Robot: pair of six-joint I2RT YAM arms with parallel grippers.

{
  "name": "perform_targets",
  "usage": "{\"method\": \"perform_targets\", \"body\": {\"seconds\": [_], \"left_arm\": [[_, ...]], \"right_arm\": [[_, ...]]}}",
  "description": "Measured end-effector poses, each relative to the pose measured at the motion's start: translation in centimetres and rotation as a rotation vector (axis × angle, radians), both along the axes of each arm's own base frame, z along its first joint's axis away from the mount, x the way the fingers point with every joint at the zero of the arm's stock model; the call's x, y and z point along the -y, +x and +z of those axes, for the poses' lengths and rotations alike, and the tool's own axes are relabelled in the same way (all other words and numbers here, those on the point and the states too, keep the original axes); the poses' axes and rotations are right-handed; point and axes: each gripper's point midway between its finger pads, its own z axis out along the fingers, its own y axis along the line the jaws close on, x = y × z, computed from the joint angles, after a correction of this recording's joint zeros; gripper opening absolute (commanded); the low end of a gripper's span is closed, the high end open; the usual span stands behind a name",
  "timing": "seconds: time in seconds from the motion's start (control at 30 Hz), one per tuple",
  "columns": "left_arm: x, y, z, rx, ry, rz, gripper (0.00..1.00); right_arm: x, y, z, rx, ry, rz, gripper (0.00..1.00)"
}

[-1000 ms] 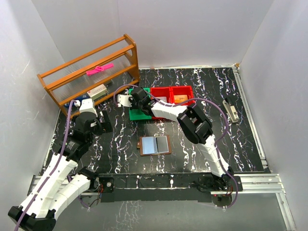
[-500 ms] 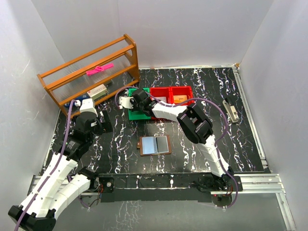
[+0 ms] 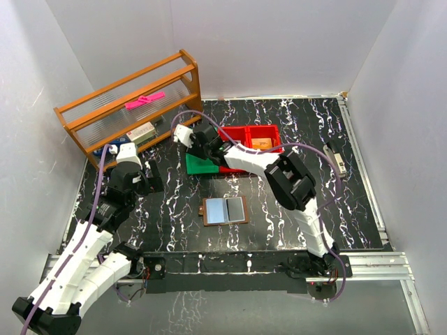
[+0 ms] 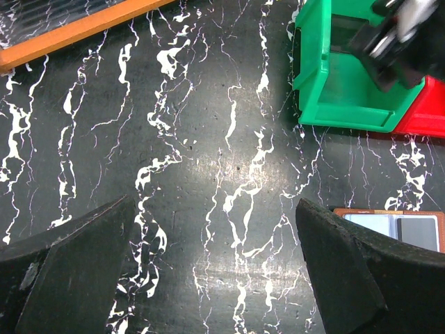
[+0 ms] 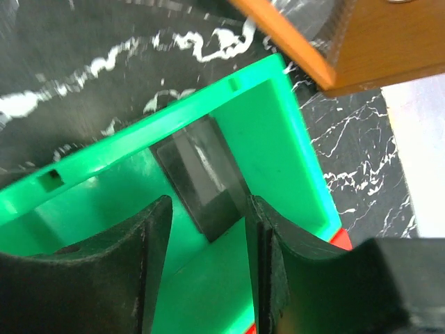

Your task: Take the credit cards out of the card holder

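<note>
The card holder lies open at the table's middle, brown-rimmed, with a light blue card and a grey card in it; its corner shows in the left wrist view. A dark grey card leans against the wall inside the green bin. My right gripper hovers just above that card, jaws apart, gripping nothing. In the top view it is over the bin's far left corner. My left gripper hangs wide open over bare table left of the holder.
Two red bins adjoin the green one, an orange card in the right one. A wooden rack with a pink item stands at back left. A small grey device lies at the right.
My right gripper's jaws have spread and let the dark card drop into the green bin, and the gripper is still close above it. The left arm has not moved.
</note>
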Motion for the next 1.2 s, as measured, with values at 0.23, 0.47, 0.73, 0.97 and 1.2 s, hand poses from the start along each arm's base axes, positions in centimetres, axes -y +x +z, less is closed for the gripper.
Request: {"method": "perform_targets", "body": {"seconds": [0.23,0.47,0.73,0.97,1.2], "left_arm": [[0.0,0.0,0.0,0.000,0.000,-0.001,0.99],[0.1,0.0,0.0,0.000,0.000,-0.004,0.99],[0.1,0.0,0.0,-0.001,0.000,-0.004,0.99],[0.0,0.0,0.0,-0.001,0.000,-0.004,0.99],[0.0,0.0,0.0,-0.001,0.001,-0.004,0.99]], "right_arm": [[-0.9,-1.4,7.8,-0.119,0.436,-0.209,0.40],[-1.7,-2.9,7.1,-0.433,0.688,-0.463,0.33],[-1.8,-2.9,1.5,-0.593,0.633,-0.681,0.29],[0.0,-3.3,-2.7,-0.597,0.516,-0.799,0.27],[-0.7,-1.8,-2.7,-0.516,0.501,-0.832,0.27]]}}
